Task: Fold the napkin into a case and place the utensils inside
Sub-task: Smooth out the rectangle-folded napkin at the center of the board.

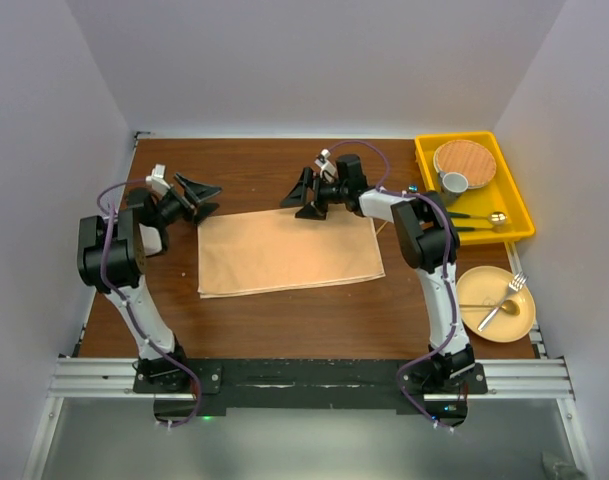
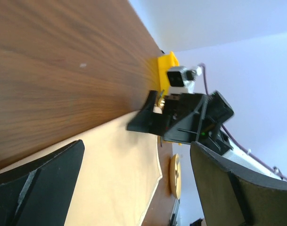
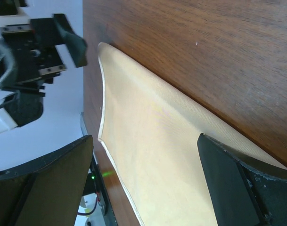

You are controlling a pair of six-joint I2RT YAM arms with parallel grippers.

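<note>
Top external view: napkin (image 1: pixel 289 250) lies flat as a wide rectangle mid-desk (image 1: pixel 284 170), nearer the left edge than the right. It reads as folded maybe once, not yet a narrow case, so I judge the task early: more folds to go, then loading. My left pincer (image 1: pixel 199 197) hangs wide open just off the napkin's far-left corner, gripping nothing. My right pincer (image 1: pixel 306 197) is also wide open and empty over the napkin's far edge, right of its middle. Utensils are not in any pouch: a fork (image 1: pixel 511 290) and a spoon (image 1: pixel 496 313) sit on the tan plate (image 1: pixel 524 318) near the desk's right edge, and two more pieces lie in the yellow tray (image 1: pixel 454 137) at the far-right corner. Only this view shows the utensils and the whole cloth outline. Right wrist view adds what the top cannot: a stitched hem on the napkin's short side, and a softer, rounded far edge, likely a fold. Left wrist view shows the cloth lying low on the wood and the other pincer's spread jaws above that edge; a layer count I cannot tell.
</note>
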